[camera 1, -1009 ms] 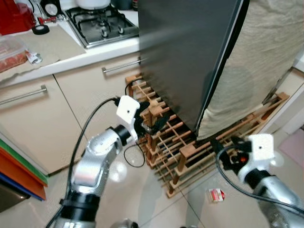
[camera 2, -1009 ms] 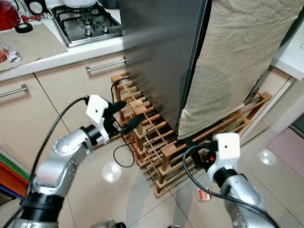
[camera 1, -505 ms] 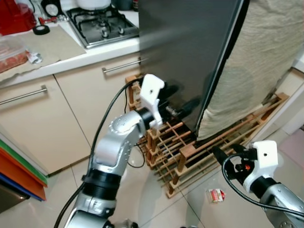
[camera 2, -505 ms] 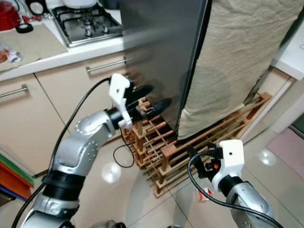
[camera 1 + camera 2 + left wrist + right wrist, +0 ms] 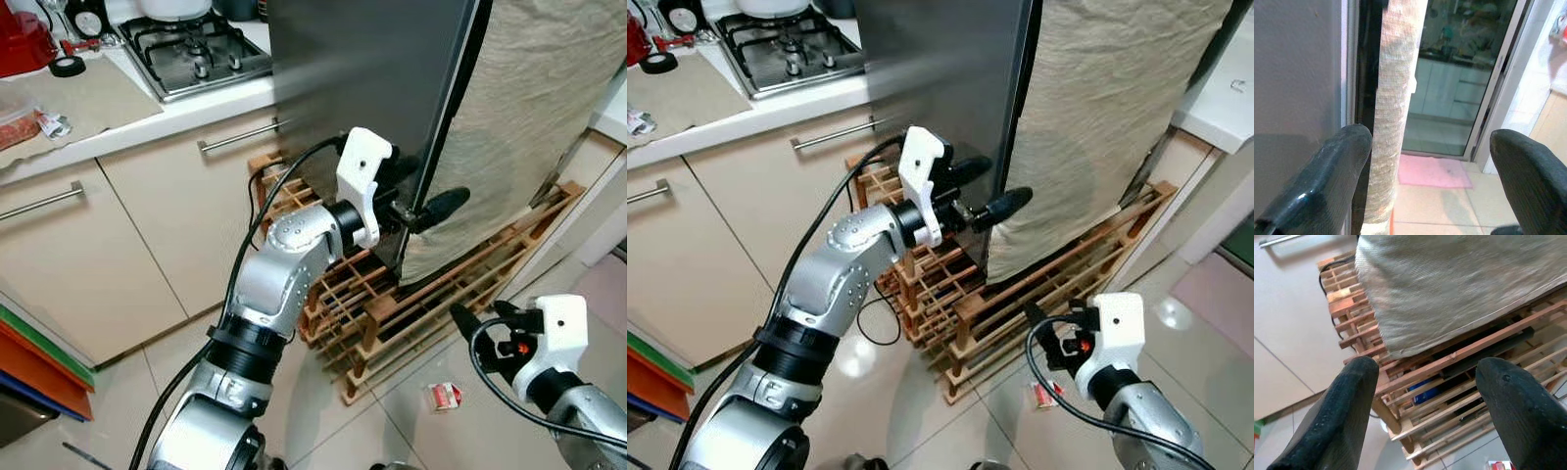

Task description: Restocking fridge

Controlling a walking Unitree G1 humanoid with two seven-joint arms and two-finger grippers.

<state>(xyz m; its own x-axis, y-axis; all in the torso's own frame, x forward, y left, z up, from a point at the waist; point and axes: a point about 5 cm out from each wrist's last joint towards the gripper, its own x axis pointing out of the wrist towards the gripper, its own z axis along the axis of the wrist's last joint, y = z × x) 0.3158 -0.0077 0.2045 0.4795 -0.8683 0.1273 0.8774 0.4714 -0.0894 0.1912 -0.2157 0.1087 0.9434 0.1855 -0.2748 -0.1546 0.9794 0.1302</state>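
The fridge has a dark grey door (image 5: pixel 372 78), and a beige cloth (image 5: pixel 549 117) hangs over the part to its right. My left gripper (image 5: pixel 431 186) is raised to the door's right edge and open. One finger lies over the door's face and the other reaches past the edge toward the cloth. The left wrist view shows the door (image 5: pixel 1298 73), the black gap (image 5: pixel 1369 63) at its edge and the cloth (image 5: pixel 1398 98) between the spread fingers (image 5: pixel 1347 161). My right gripper (image 5: pixel 468 318) hangs low at the right, open and holding nothing, facing the wooden rack (image 5: pixel 1449 357).
A wooden bottle rack (image 5: pixel 392 304) stands on the tiled floor under the fridge. A small red-and-white packet (image 5: pixel 444 396) lies on the floor by my right arm. To the left are cream cabinets with bar handles (image 5: pixel 240 135) and a counter with a gas hob (image 5: pixel 191 49).
My left arm has risen from the wooden rack and swung right to the fridge door's edge. The right gripper has sunk a little.
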